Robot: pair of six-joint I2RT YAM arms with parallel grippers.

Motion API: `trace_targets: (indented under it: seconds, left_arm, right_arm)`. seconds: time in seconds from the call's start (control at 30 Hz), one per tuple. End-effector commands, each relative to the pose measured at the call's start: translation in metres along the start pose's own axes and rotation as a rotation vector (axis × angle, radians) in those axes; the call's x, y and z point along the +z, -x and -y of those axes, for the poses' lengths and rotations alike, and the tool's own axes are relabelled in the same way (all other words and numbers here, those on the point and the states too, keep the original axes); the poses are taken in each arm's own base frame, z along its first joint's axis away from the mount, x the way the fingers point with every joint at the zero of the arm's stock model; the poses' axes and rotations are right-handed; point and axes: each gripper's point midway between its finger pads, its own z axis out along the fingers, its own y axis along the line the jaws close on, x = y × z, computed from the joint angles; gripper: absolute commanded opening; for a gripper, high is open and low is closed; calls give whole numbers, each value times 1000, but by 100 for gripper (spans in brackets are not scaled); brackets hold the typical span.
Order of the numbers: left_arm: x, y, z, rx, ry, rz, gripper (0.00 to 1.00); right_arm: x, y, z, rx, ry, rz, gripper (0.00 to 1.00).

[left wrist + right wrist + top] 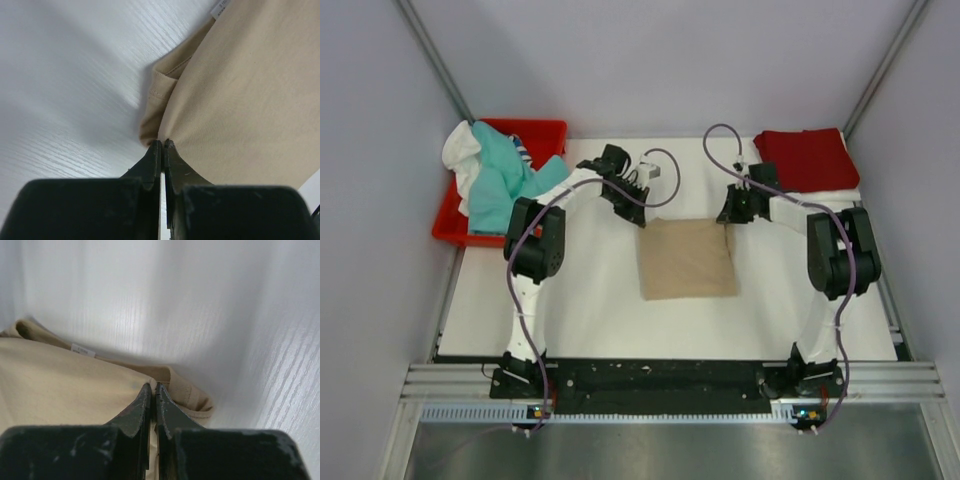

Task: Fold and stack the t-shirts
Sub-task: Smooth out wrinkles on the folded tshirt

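A tan-beige t-shirt [687, 258] lies folded into a rectangle in the middle of the white table. My left gripper [642, 217] is shut on its far left corner; in the left wrist view the jaw tips [163, 144] pinch the cloth [240, 100] at its edge. My right gripper [728, 215] is shut on its far right corner; in the right wrist view the tips [153, 386] pinch the cloth [60, 385]. A dark red t-shirt [807, 158] lies folded at the back right. A teal t-shirt [505, 185] and a white t-shirt [460, 150] lie crumpled at the left.
A rigid red tray [545, 132] at the back left holds the teal and white shirts, which spill over its rim. Grey walls close in the table on three sides. A metal rail [660, 385] runs along the near edge by the arm bases.
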Motion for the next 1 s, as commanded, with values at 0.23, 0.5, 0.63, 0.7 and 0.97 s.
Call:
trace_targets:
  seconds: [0.23,0.5,0.63,0.7,0.97]
  left_arm:
    - [-31,46,21,81,-14,117,0]
    - [-34,59,39,138,-15,131,0]
    - [-29,62,34,116,-5,124,0]
    - [-27,64,27,103,26,119,0]
    - [-3,59,-2,55,102,63,0]
  right_arm:
    - [-43,49,-21,-45,-10,180,0]
    - [-67,36,-15,-16,-56,210,0]
    - [-66,34,-2,35,-85,205,0]
    - [-61,39,-1,30,-70,206,0]
    - [-33,35,25,86,-150,155,0]
